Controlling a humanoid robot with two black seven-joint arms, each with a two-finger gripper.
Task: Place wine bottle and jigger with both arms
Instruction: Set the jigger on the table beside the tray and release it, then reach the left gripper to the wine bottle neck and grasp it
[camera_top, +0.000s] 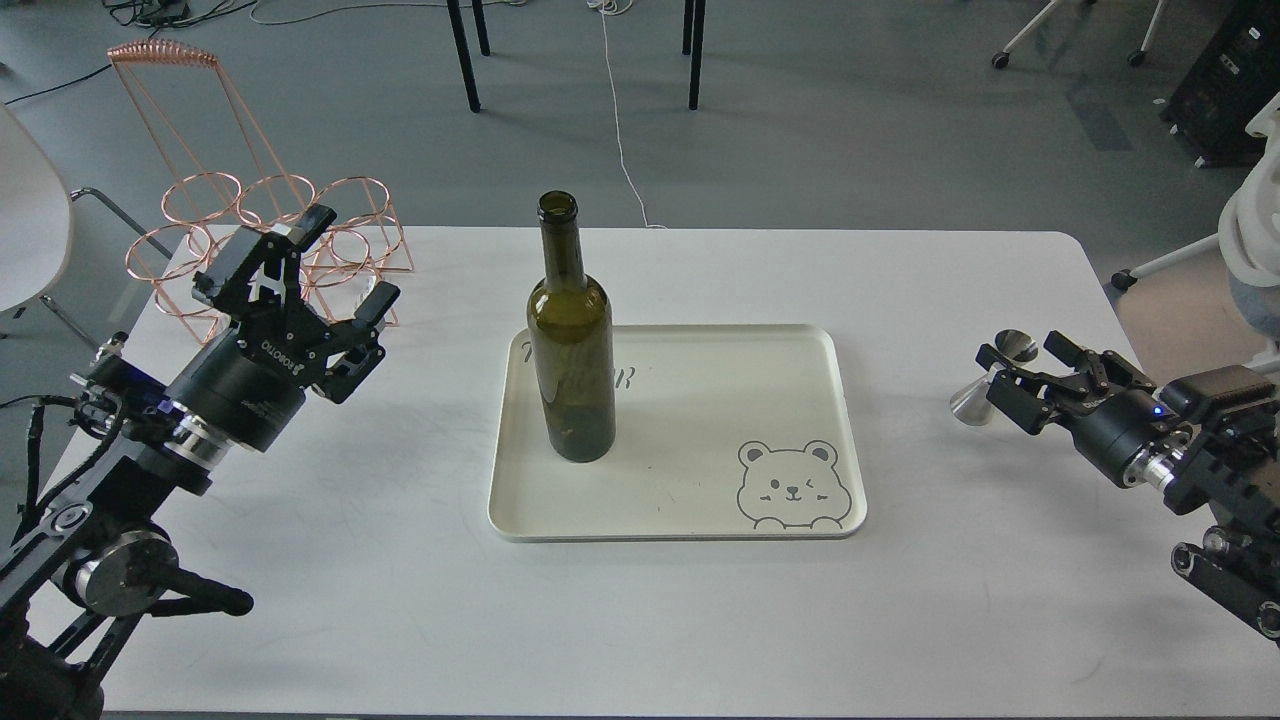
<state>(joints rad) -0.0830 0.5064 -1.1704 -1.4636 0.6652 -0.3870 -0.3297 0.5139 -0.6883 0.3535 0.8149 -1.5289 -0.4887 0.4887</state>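
Note:
The wine bottle (571, 360) stands upright on the left part of the cream tray (800, 345). My left gripper (350, 262) is open and empty, left of the bottle and well apart from it, in front of the copper wire rack. The jigger (988, 378) stands on the white table right of the tray, off the tray. My right gripper (1020, 365) is open, with its fingers spread close around the jigger's upper cup, and I see no grip on it.
A copper wire rack (260, 235) stands at the table's back left corner, just behind my left gripper. The tray has a bear drawing (793, 487) at its front right. The table's right edge (1110, 330) is close behind my right arm.

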